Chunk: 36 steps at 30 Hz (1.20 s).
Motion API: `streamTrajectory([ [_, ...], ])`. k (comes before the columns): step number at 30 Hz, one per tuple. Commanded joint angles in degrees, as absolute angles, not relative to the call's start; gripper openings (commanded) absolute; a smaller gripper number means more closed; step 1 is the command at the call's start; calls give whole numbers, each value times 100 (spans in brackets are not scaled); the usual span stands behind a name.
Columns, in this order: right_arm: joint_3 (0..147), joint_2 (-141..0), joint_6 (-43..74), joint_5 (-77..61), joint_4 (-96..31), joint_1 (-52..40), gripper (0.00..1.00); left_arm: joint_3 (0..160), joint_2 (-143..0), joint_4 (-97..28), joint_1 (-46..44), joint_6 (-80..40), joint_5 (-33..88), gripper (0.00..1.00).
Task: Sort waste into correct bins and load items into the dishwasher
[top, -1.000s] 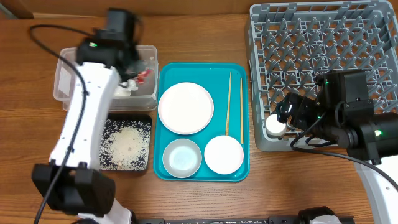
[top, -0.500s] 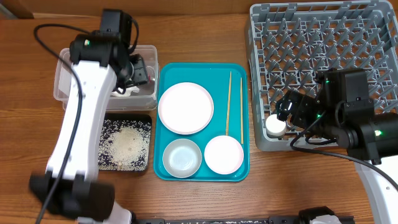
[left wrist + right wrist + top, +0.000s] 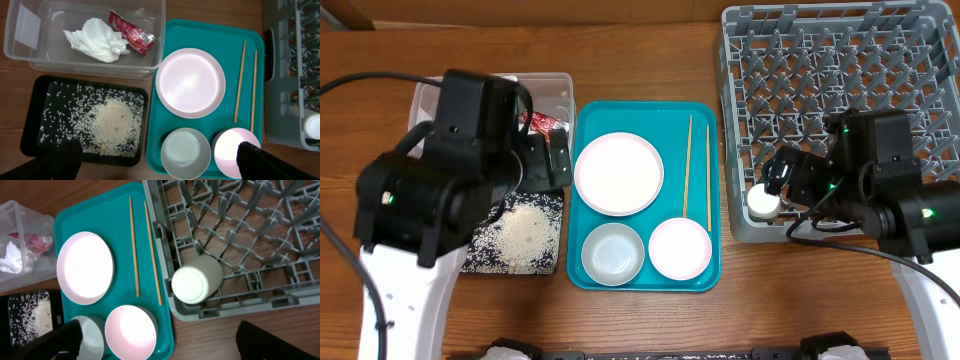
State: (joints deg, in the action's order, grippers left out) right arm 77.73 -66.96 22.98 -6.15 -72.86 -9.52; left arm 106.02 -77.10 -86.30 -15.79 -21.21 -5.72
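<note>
The red wrapper and the white napkin lie in the clear tub. Rice is spread in the black tray. On the teal tray sit the plate, a grey bowl, a pink bowl and two chopsticks. My left gripper hangs open and empty, high over the seam between the black and teal trays. My right gripper is open and empty by the front left corner of the dish rack.
A white cup stands in the rack's front left corner. My left arm covers much of the tub and black tray from above. Bare wooden table lies in front of the trays and rack.
My left gripper has opened, lifted out of the clear tub and pulled back toward the front. The red wrapper now lies loose in the tub. The right arm has not moved.
</note>
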Motion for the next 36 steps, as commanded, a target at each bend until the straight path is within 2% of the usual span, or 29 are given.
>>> streamTrajectory([
  [1,7909,-6742,2231,-609,-7181,-969,100,10648,-7601,-8656,-1614,-2185,-484,100],
  [13,7909,-6759,2231,-611,-7185,-969,100,10617,-7701,-8654,-1634,-2182,-497,100],
  [17,7909,-6759,2231,-609,-7185,-969,100,10565,-7336,-8656,-1632,-2121,-624,100],
  [19,7909,-6759,2231,-609,-7185,-969,100,10370,-7054,-8281,-1632,-2117,-880,100],
  [28,7909,-6759,2231,-609,-7185,-969,100,6893,-4576,-4873,-1297,-2145,-893,100],
  [36,7909,-6759,2231,-609,-7185,-969,100,4045,-2462,-3437,-550,-2528,-556,100],
])
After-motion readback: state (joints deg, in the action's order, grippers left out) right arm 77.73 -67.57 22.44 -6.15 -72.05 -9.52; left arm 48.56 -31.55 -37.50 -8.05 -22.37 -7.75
